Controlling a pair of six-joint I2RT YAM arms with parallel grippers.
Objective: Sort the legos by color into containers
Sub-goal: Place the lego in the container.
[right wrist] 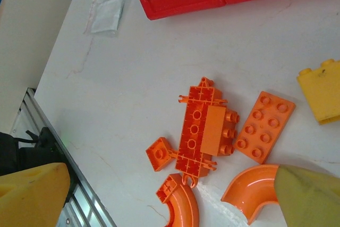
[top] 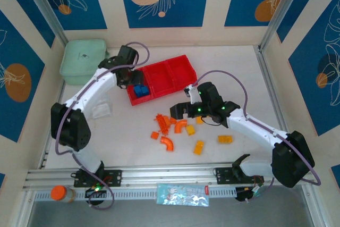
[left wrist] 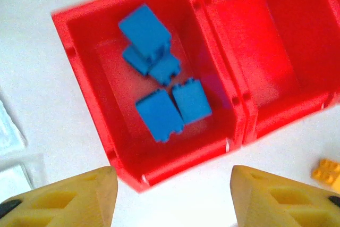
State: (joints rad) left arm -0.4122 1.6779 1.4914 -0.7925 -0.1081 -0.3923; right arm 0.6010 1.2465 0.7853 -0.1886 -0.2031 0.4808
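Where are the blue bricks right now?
The blue bricks lie in the left end compartment of the red tray, toward the far side of the table, right beside the left gripper.

**Twin white arms, black joints, yellow fingers**

The left arm (top: 93,87) and right arm (top: 254,127) share one build: glossy white link shells between bulky black joint housings, on black bases (top: 95,176). A thin lilac-grey cable (top: 57,131) runs along each. Small green lights (top: 199,109) glow on the right arm's black wrist. The left tool (left wrist: 172,195) and right tool (right wrist: 172,198) carry blunt yellow fingers (left wrist: 64,200) with angular recesses.
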